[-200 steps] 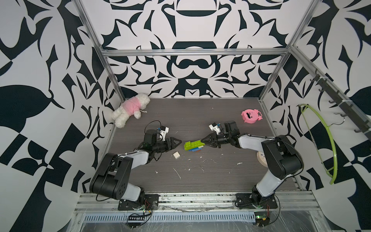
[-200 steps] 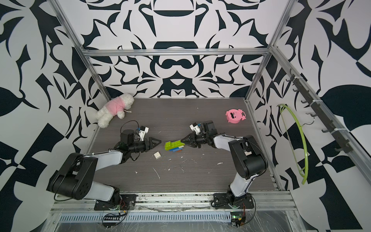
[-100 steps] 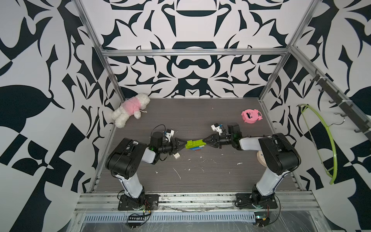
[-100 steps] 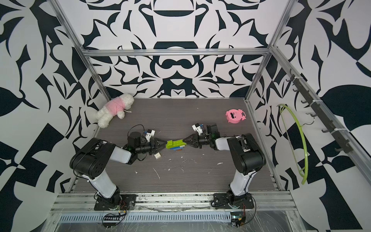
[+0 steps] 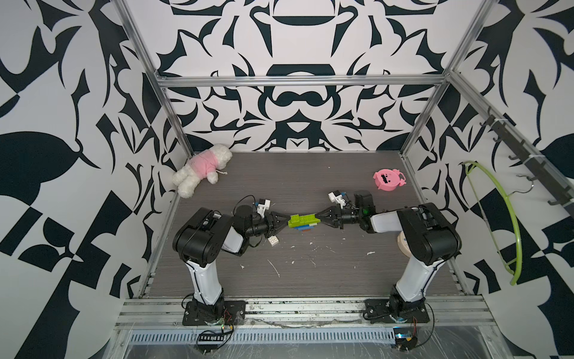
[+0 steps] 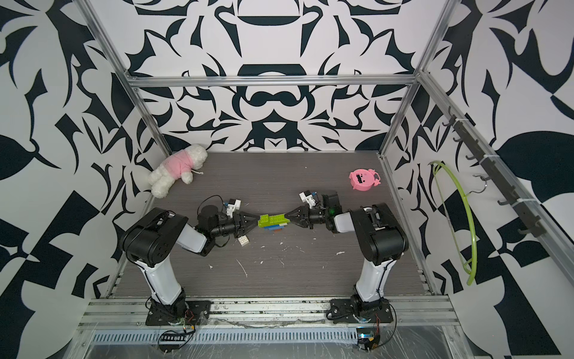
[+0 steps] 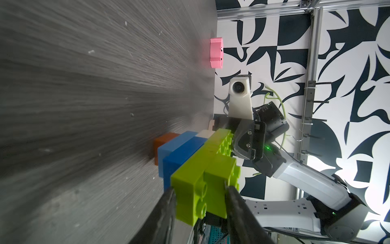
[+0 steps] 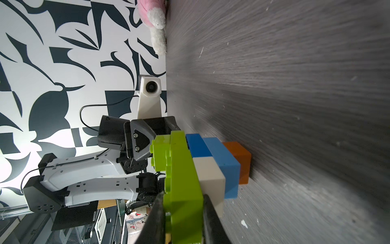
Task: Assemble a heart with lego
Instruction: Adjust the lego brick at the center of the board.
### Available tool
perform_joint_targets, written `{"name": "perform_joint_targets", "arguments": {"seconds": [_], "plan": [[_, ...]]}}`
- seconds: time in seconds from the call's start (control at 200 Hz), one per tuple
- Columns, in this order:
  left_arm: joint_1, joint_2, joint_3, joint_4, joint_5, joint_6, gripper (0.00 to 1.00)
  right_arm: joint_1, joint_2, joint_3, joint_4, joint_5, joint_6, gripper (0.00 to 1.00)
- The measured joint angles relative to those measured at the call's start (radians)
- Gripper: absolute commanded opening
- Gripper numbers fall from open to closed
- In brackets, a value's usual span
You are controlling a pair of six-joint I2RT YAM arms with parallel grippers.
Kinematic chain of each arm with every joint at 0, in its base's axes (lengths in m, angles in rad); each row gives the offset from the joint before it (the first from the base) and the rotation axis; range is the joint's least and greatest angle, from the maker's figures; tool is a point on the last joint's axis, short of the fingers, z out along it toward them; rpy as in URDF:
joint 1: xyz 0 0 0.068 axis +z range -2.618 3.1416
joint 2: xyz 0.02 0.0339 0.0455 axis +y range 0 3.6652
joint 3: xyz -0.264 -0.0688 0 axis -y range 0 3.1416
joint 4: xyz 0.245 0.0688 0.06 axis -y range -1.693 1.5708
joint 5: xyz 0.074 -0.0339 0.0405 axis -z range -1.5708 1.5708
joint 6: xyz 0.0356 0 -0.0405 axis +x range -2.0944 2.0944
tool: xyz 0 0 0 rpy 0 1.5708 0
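Observation:
The heart (image 5: 303,221) (image 6: 273,222) is a stepped cluster of lego at mid-table: lime-green bricks (image 7: 202,169) on top, then blue (image 7: 179,152) and white, with an orange brick (image 8: 240,162) lowest, right at the table surface. My left gripper (image 5: 287,221) (image 7: 200,202) is at its left end, both fingers closing on the lime-green bricks. From the opposite end my right gripper (image 5: 317,219) (image 8: 183,211) is shut on the same lime-green layer. One loose white brick (image 5: 273,241) (image 6: 244,241) lies just in front of the left gripper.
A pink-and-white plush toy (image 5: 202,169) lies at the back left corner. A pink pig-faced toy (image 5: 388,179) sits at the back right. A lime-green hanger (image 5: 500,223) hangs outside the right frame. White flecks dot the front of the table.
My left arm has swung right, up to the heart, and its jaws are closing onto the lime-green end. The right gripper has kept its hold, shifting only slightly.

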Motion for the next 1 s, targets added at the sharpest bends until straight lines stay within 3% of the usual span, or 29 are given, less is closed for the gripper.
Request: {"name": "perform_joint_targets", "arguments": {"seconds": [0.365,0.67,1.0], "plan": [[-0.008,0.115,0.008,0.163,0.007,-0.078,0.37,-0.008,0.06,0.001,0.141,-0.016,0.103,0.16],[-0.01,0.122,0.018,0.179,0.008,-0.096,0.27,-0.011,0.066,0.001,0.151,-0.012,0.123,0.18],[-0.01,0.126,0.033,0.201,0.009,-0.096,0.25,-0.016,0.065,-0.001,0.095,0.042,0.103,0.42]]}}
